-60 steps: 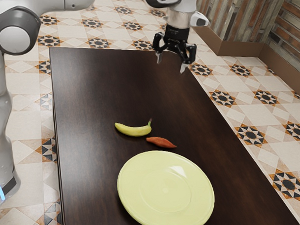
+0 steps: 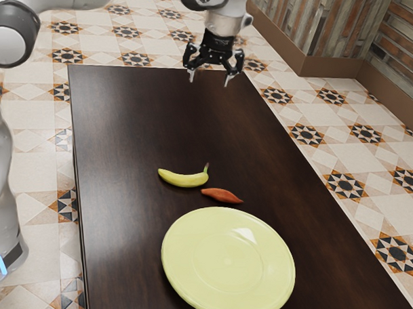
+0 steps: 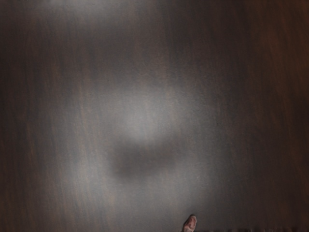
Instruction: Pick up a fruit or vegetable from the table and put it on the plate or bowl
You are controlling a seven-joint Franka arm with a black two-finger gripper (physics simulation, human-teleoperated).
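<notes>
Across the wrist view, dark table (image 3: 145, 72) — exterior view: banana (image 2: 183, 178), plate (image 2: 228, 260).

A dark brown wooden desk (image 2: 124, 130) runs from the far end toward the near edge of the exterior view, its top smooth with a faint grain. Close up in the wrist view, the desk surface (image 3: 145, 72) carries a pale sheen and a soft dark shadow. Around it lies a floor (image 2: 369, 155) of cream tiles with dark star motifs. At the exterior view's upper right stands a wall of vertical wooden planks (image 2: 337, 18), with a brown skirting board (image 2: 325, 65) along its base
</notes>
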